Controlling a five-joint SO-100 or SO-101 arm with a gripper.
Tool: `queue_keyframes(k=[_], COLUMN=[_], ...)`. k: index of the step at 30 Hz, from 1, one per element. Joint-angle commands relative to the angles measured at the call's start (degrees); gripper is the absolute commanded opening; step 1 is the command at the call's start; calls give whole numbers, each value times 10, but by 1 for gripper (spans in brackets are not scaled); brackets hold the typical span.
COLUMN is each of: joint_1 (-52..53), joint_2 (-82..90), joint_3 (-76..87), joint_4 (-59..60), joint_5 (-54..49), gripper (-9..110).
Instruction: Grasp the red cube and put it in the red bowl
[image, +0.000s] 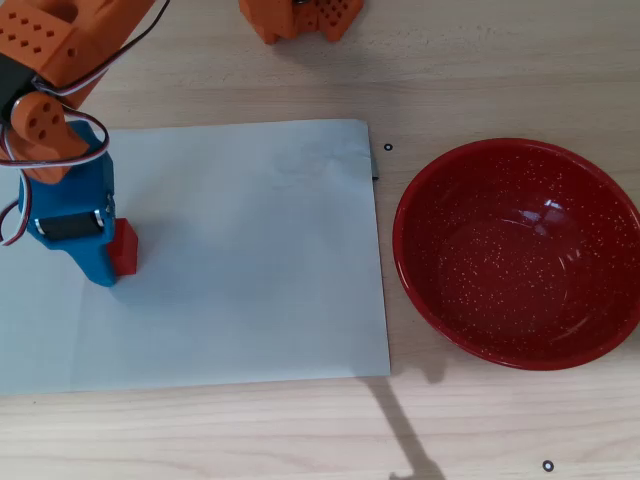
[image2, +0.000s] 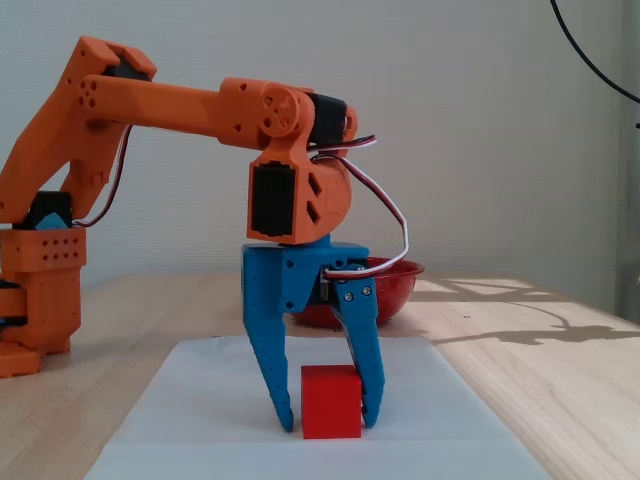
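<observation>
The red cube (image2: 331, 402) rests on the white paper sheet (image2: 200, 420), with only its right part showing in the overhead view (image: 126, 248) beside the blue gripper body. My gripper (image2: 328, 423) points straight down, one blue finger on each side of the cube, shut on it, fingertips at the paper. From above, the gripper (image: 100, 255) sits at the sheet's left side. The red bowl (image: 450, 300) stands empty on the wood at the right, well away from the gripper. In the fixed view the bowl (image2: 400, 280) shows behind the gripper.
The paper sheet (image: 250, 250) covers the table's left and middle. The arm's orange base (image: 300, 18) stands at the top edge of the overhead view and at the left of the fixed view (image2: 40, 290). Bare wood lies between sheet and bowl.
</observation>
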Motion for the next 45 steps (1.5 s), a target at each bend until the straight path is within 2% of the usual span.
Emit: queue_keyframes(k=[1, 3, 8, 18, 24, 35, 45], joint_1=[-4, -5, -6, 13, 54, 201, 393], joint_2=[39, 39, 47, 105, 178, 298, 362], joint_3=[-66, -76, -126, -299, -312, -269, -214], joint_4=[-4, 1, 49, 240, 287, 287, 278], joint_5=[4, -4, -23, -32, -48, -132, -249], gripper=[11, 1, 0, 0, 0, 0, 0])
